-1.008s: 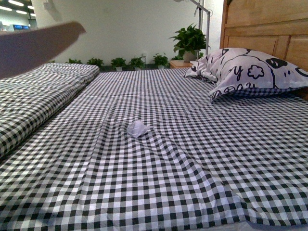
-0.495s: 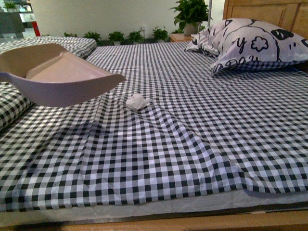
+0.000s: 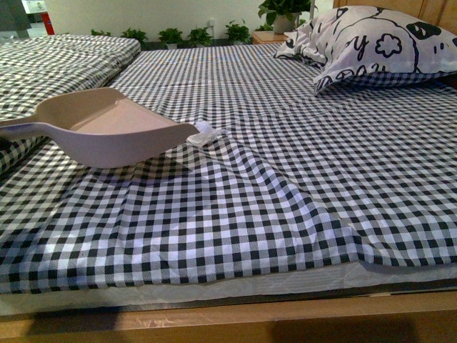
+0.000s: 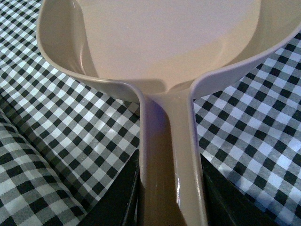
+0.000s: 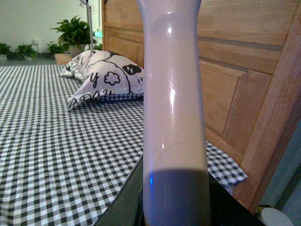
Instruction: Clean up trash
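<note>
The trash (image 3: 205, 133), a small white crumpled scrap, lies on the black-and-white checked bedsheet (image 3: 285, 193). The beige dustpan (image 3: 107, 132) rests low over the sheet with its front lip right beside the scrap. My left gripper (image 4: 170, 188) is shut on the dustpan's handle (image 4: 167, 141); the pan fills that view and hides the scrap there. My right gripper (image 5: 174, 197) is shut on the pale brush handle (image 5: 173, 94), held upright near the wooden headboard (image 5: 235, 80). Neither gripper shows in the front view.
A patterned pillow (image 3: 371, 39) lies at the back right by the headboard. A folded checked quilt (image 3: 57, 61) lies at the back left. Potted plants (image 3: 186, 34) line the far wall. The bed's wooden front edge (image 3: 228, 325) runs along the bottom.
The dustpan has come down and moved right, from hanging above the sheet to lying low with its lip at the scrap. The front view has tilted further down.
</note>
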